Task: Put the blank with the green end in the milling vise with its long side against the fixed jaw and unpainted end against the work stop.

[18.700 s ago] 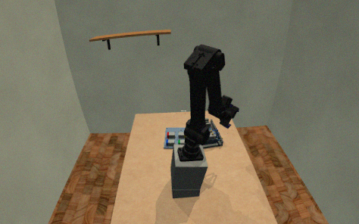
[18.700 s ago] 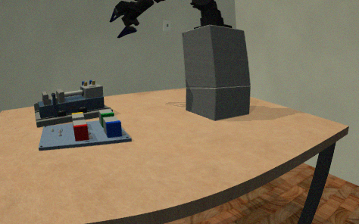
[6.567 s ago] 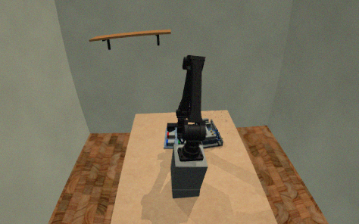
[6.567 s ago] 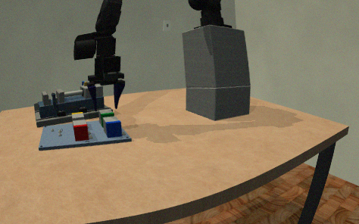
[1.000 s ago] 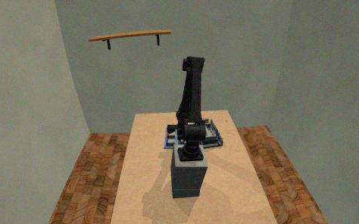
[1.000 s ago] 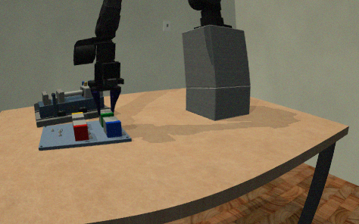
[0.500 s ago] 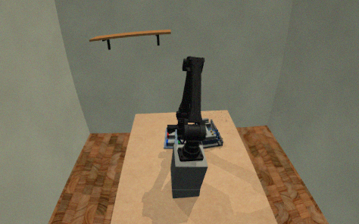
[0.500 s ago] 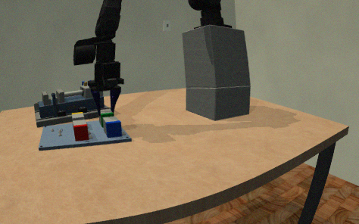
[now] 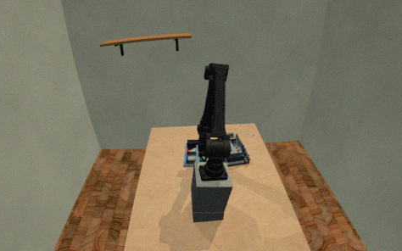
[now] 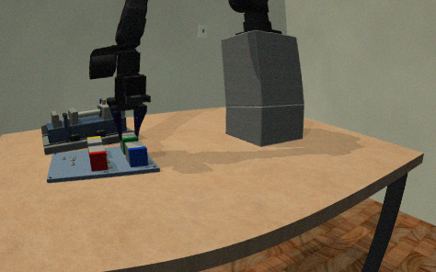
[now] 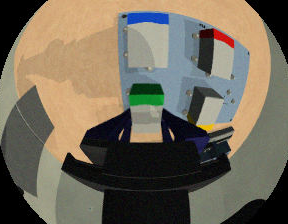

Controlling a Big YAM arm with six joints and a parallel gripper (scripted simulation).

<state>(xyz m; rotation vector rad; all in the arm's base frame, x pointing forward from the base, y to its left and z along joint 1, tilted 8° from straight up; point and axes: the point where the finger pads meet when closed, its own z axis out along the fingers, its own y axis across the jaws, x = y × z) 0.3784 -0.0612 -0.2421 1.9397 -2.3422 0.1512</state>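
Gripper (image 10: 128,130) (image 11: 147,125) closed on green-ended block (image 10: 130,143) (image 11: 147,107), at the blue plate.

Fingers clamp the block's two sides, painted end outside the grip. Block at the plate's edge nearest the pedestal (image 10: 263,87) (image 11: 27,145) (image 9: 209,201); whether its underside touches the plate (image 10: 74,171) (image 11: 182,47) (image 9: 185,163), cannot tell. Blue-ended block (image 10: 136,155) (image 11: 147,42) and red-ended block (image 10: 97,158) (image 11: 217,52) both on the plate, apart from each other. Yellow-ended block (image 10: 94,141) (image 11: 207,107) there too, near the green one, not touching. Small pale pins stand up from the plate. Vise (image 10: 79,129) (image 9: 237,154) just beside the plate, on the wooden table (image 10: 206,193) (image 9: 164,178). Black arm (image 10: 128,64) (image 9: 215,102) reaches down from above.
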